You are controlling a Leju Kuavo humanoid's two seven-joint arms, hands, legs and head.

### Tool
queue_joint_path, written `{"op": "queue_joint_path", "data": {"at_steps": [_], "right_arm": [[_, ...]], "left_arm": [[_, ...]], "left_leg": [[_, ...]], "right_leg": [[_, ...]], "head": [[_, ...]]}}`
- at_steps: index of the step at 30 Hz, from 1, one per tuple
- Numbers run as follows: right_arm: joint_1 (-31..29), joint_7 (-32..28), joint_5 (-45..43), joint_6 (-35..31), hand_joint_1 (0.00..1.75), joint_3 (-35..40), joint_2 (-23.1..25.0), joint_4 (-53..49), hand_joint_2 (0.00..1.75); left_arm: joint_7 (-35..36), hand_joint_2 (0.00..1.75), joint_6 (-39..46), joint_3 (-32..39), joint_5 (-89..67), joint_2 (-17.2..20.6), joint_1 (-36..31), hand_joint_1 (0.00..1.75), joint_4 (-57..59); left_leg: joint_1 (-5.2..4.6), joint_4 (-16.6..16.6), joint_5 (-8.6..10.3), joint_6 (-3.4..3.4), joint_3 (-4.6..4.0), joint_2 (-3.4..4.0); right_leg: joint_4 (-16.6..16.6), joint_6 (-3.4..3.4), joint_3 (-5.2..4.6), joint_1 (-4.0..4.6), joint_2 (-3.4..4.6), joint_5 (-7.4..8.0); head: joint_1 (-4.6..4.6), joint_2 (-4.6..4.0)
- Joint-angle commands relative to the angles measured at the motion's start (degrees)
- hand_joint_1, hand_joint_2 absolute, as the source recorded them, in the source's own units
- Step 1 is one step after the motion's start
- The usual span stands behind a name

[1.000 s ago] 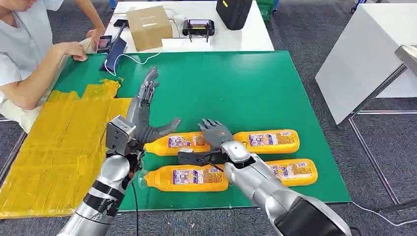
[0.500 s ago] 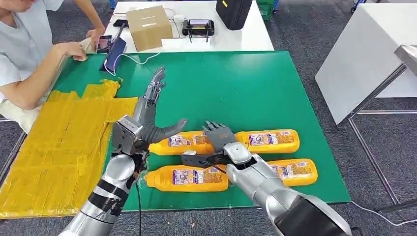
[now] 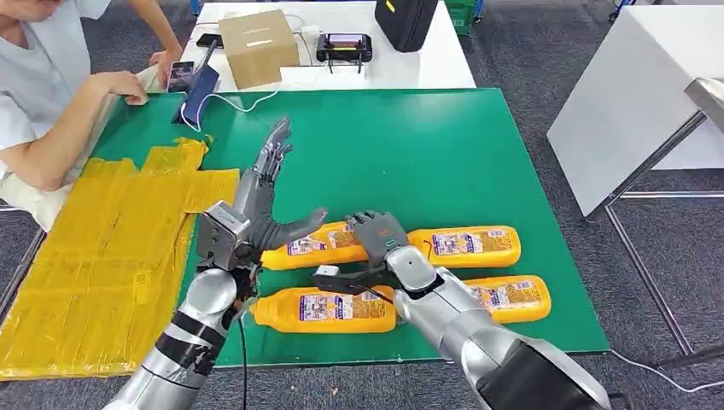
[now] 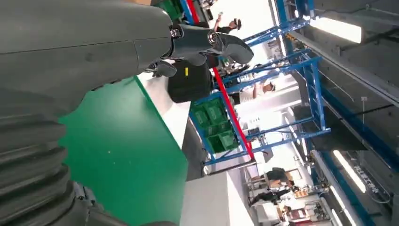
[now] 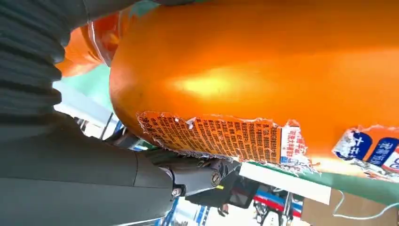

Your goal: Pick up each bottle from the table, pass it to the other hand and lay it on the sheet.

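Note:
Four orange bottles lie on the green table [image 3: 444, 154]. My right hand [image 3: 378, 242] grips the upper-left bottle [image 3: 312, 245], fingers over its body and thumb under it; up close in the right wrist view that bottle [image 5: 263, 70] lies against the hand [image 5: 70, 174]. My left hand [image 3: 256, 205] is open, fingers stretched forward, its thumb close by that bottle's neck end. The other bottles are the upper-right [image 3: 465, 244], lower-left [image 3: 320, 309] and lower-right [image 3: 510, 296]. The yellow sheet [image 3: 111, 248] covers the table's left part.
A person sits at the table's far left corner, one hand [image 3: 128, 85] by a phone [image 3: 198, 92]. Behind the green table a white table holds a cardboard box [image 3: 256, 47], a controller [image 3: 344, 47] and a black bag [image 3: 405, 21]. A white panel [image 3: 632, 94] stands at the right.
My left hand has moved right, its thumb nearing the bottle's neck. The right hand's bottle has tilted and shifted slightly right. The other bottles lie as before.

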Motion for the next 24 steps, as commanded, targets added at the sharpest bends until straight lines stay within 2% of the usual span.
{"op": "queue_joint_path", "data": {"at_steps": [1, 9, 12, 14, 17, 18, 19, 20, 21, 24], "right_arm": [[-2.19, 0.21, 1.0, -0.3, 1.75, 3.0, -1.01, 3.07, 1.75], [-2.14, 1.44, 1.52, -3.35, 1.75, 0.35, -1.69, 2.7, 1.75], [-1.46, 1.29, -2.54, -10.01, 1.75, -6.86, -2.66, 0.8, 1.75], [0.18, -1.6, -7.94, -17.07, 1.75, -14.3, -3.92, -2.68, 1.75], [0.22, -2.99, -7.82, -16.57, 1.75, -15.72, -4.59, -2.97, 1.75], [0.91, -3.03, -7.91, -19.83, 1.75, -16.74, -4.65, -4.25, 1.75], [5.87, 0.19, 3.18, -19.83, 1.75, -22.59, -6.49, -17.41, 1.75], [9.71, -4.08, 3.7, -19.83, 1.75, -30.35, -4.96, -23.98, 1.75], [12.26, -11.17, 2.17, -19.83, 1.75, -38.94, -2.37, -27.13, 1.75], [14.14, -14.81, 0.57, -19.83, 1.75, -43.29, -1.08, -30.5, 1.75]], "left_arm": [[0.02, 1.75, -0.06, -1.85, 0.21, 0.49, -1.87, 0.0, 3.48], [-0.1, 1.75, 0.11, -1.99, 0.33, 0.78, -1.33, 0.0, 2.69], [0.02, 1.75, 1.01, -1.14, -0.04, 0.91, -0.28, 0.0, 1.65], [0.35, 1.75, 1.85, -0.27, -0.73, 1.13, 1.1, 0.0, 0.24], [0.36, 1.75, 1.81, 0.06, -0.83, 1.2, 1.65, 0.0, -0.2], [0.42, 1.75, 1.86, 0.11, -0.95, 1.16, 1.68, 0.0, -0.21], [0.55, 1.75, 1.8, 0.4, -1.01, 1.06, 2.07, 0.0, -0.3], [0.76, 1.75, 1.88, 0.47, -1.33, 1.15, 2.47, 0.0, -0.49], [0.91, 1.75, 2.41, 0.82, -1.86, 1.3, 3.25, 0.0, -0.9], [0.88, 1.75, 2.55, 1.15, -2.0, 1.56, 3.99, 0.0, -1.21]], "left_leg": [[0.04, 0.0, -0.09, -0.05, 0.24, -0.15], [0.03, -0.02, -0.1, -0.06, 0.26, -0.14], [0.02, -0.02, -0.07, -0.04, 0.19, -0.13], [0.03, -0.02, -0.05, -0.04, 0.14, -0.12], [0.01, -0.03, -0.04, -0.03, 0.1, -0.13], [0.04, 0.01, -0.15, -0.06, 0.3, -0.19], [0.03, 0.03, -0.16, -0.06, 0.28, -0.18], [0.04, -0.03, -0.08, -0.05, 0.14, -0.19], [0.04, -0.01, -0.16, -0.07, 0.28, -0.25], [0.01, 0.0, -0.23, -0.1, 0.3, -0.14]], "right_leg": [[-0.01, -0.06, 0.28, 0.0, 0.1, -0.11], [-0.03, -0.07, 0.29, -0.01, 0.12, -0.12], [-0.02, -0.06, 0.23, -0.01, 0.09, -0.09], [-0.04, -0.05, 0.19, 0.0, 0.08, -0.06], [-0.04, -0.04, 0.16, -0.01, 0.06, -0.05], [-0.02, -0.07, 0.37, -0.01, 0.15, -0.16], [0.0, -0.08, 0.37, -0.02, 0.17, -0.16], [-0.09, -0.06, 0.25, 0.01, 0.09, -0.08], [-0.06, -0.08, 0.4, -0.01, 0.13, -0.16], [0.01, -0.11, 0.35, -0.03, 0.29, -0.2]], "head": [[0.0, 0.0], [0.0, 0.0], [0.0, 0.0], [0.0, 0.0], [0.0, 0.0], [0.0, 0.0], [0.0, 0.0], [-0.02, 0.0], [0.0, 0.0], [-0.02, 0.0]]}}
